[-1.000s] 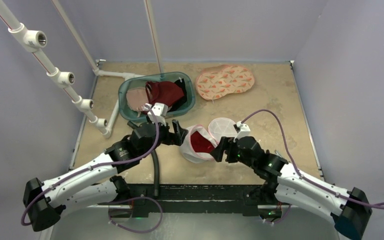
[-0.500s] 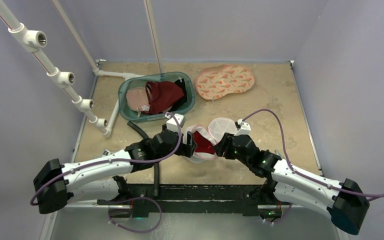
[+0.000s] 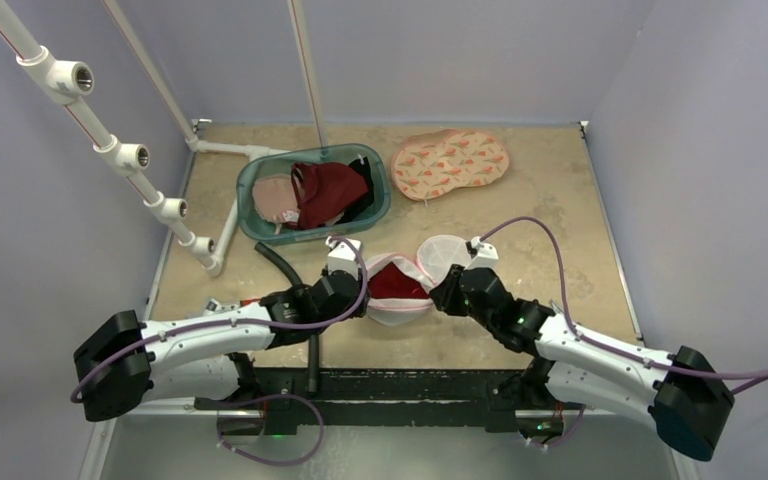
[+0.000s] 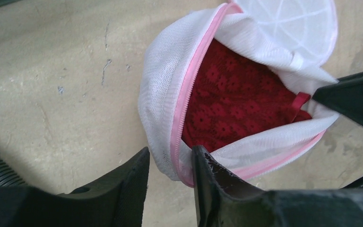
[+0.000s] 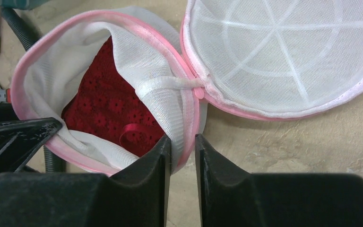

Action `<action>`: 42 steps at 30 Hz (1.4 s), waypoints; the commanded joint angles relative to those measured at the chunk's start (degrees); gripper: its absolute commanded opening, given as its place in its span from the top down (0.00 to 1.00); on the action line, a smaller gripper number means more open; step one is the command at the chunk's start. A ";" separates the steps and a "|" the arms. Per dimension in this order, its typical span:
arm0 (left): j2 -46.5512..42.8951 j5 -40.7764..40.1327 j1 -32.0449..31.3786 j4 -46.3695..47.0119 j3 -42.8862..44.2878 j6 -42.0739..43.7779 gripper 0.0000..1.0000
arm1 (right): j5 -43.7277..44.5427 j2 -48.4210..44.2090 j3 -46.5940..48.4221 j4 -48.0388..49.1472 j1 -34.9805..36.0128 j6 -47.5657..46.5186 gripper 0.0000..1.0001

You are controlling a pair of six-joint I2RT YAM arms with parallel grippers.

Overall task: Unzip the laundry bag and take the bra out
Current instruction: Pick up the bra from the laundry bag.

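Jaws of the left gripper (image 4: 169, 165) are closing on the rim of the white mesh laundry bag (image 4: 159, 94), at the bottom centre of the left wrist view. One finger is outside the mesh and the other is just inside the pink zipper tape (image 4: 189, 80). The right gripper (image 5: 183, 151) is closing on the opposite rim in the same way, low in the middle of its own view, just below the white webbing tab (image 5: 163, 86) where the bag joins its round lid (image 5: 283, 52).

Both grips look meant to hold the mouth spread and the bag pinned from two sides. The zipper is already run open, and the lid is flopped back flat on the table (image 4: 52, 71) toward the upper right.

The red lace bra (image 4: 231, 104) lies inside the pouch, filling the gap between the two grippers and exposed from above. It starts just beyond each pair of fingertips, and neither gripper holds it. A loop of red ribbon (image 5: 134, 132) from it sits just left of the right gripper's inner finger, so it seems the nearest thing to catch. One gripper would have to leave the rim to reach in.
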 commanded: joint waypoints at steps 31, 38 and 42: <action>7.53 11.36 -0.31 -1.25 17.37 9.57 0.39 | -3.30 -4.43 -3.49 6.28 1.00 -9.06 1.00; 14.02 9.90 2.23 -5.91 19.71 12.80 0.39 | -4.13 -5.73 -4.07 6.85 1.01 -9.65 1.00; 14.35 13.18 7.16 -4.08 17.11 12.62 0.38 | -4.40 -5.81 -4.20 6.97 0.99 -9.72 1.00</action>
